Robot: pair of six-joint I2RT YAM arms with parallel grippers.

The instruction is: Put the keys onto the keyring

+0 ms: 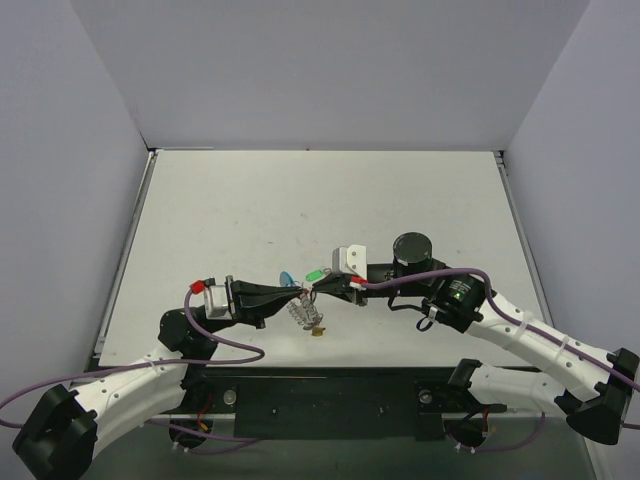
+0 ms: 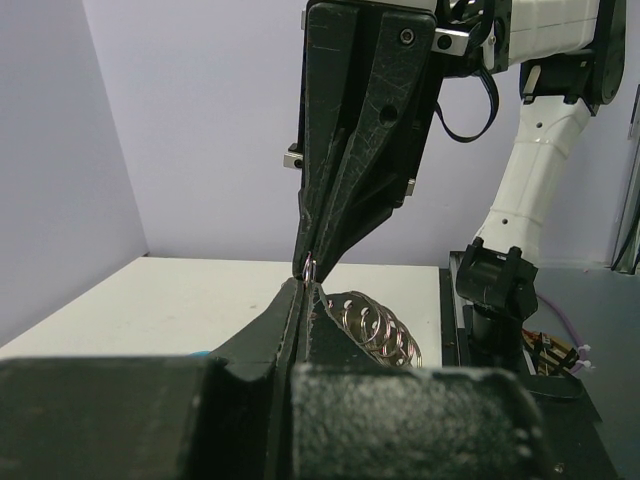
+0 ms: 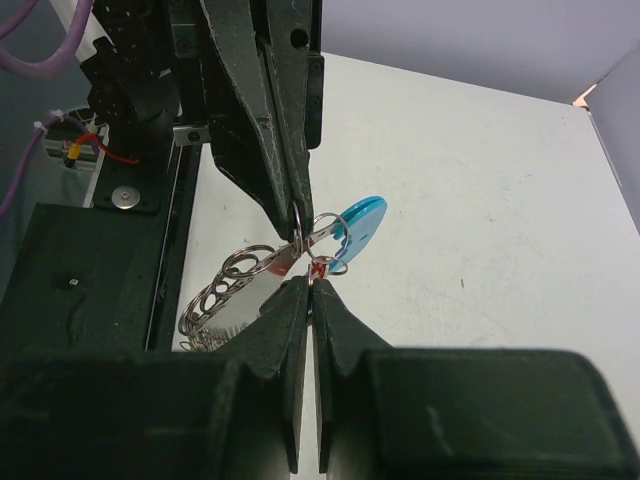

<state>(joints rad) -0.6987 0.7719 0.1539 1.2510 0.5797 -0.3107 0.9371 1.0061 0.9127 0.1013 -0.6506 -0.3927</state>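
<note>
The left claw [image 1: 292,293] is pressed together. Its tips nip a thin ring of wire that is part of the keyring [image 1: 305,314]. In the right wrist view that ring sits right at those tips, and the blue tag [image 3: 358,221] threaded on it stands just off to their side. The rest of the keyring, a silvery coil [image 3: 232,288], hangs below both claws. I cannot tell whether it touches the counter [image 1: 250,200].

The coil looks light but stiff and springy. The wire is smooth and probably slippery, and the hanging mass would likely swing if jerked. The best hold seems to be on the bare wire close to where a turn must be pried open, not on a plastic tag, which would pivot.

The right claw [image 1: 328,286] meets the left one almost tip to tip and is also pressed together. It pinches a small loop [image 2: 309,266], with a fleck of red [image 3: 318,266] at its tips. Whether that loop belongs to a key or to the keyring is unclear.

The green tag [image 1: 316,272] lies just beyond the right claw's tips. Its key is too small to make out, and no black-rimmed one shows. Such a key is probably thin and easily twisted out of a pinch, so I would grip it flat across the head and leave its hole free.
</note>
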